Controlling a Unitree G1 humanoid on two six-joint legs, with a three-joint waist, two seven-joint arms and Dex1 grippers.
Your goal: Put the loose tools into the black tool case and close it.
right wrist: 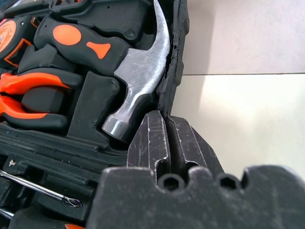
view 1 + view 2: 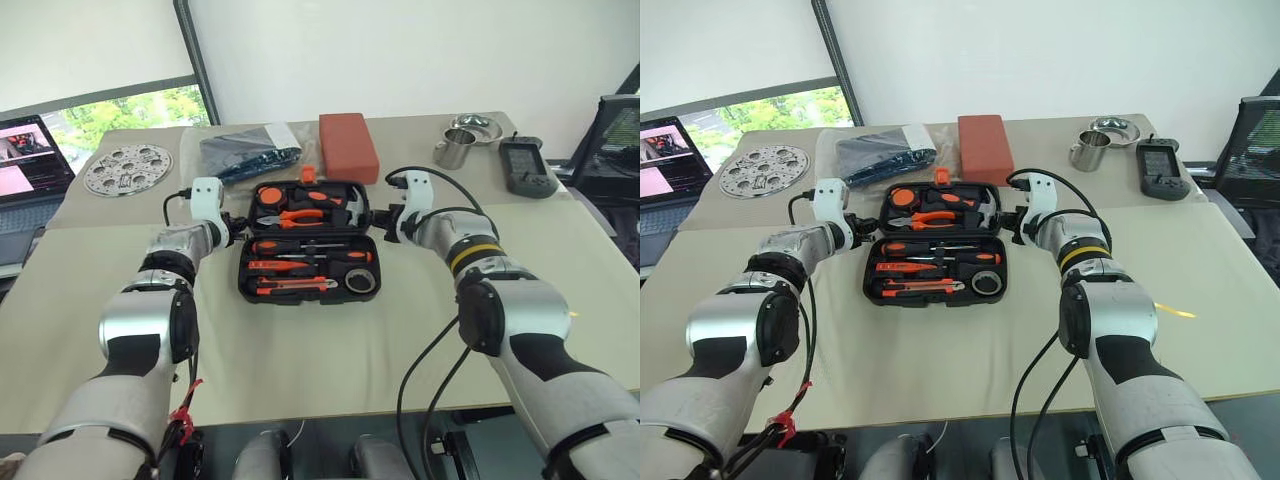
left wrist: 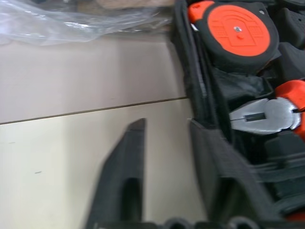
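Two claws at open black tool case [image 2: 305, 243]: R wrist view shows right claw [image 1: 167, 125] together, L wrist view left claw [image 3: 164, 126] apart.

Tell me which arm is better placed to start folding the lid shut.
Right, marginally: its end effector is shut against the rim of the black tool case beside the hammer. The left end effector is beside the opposite rim, not visibly clamped.
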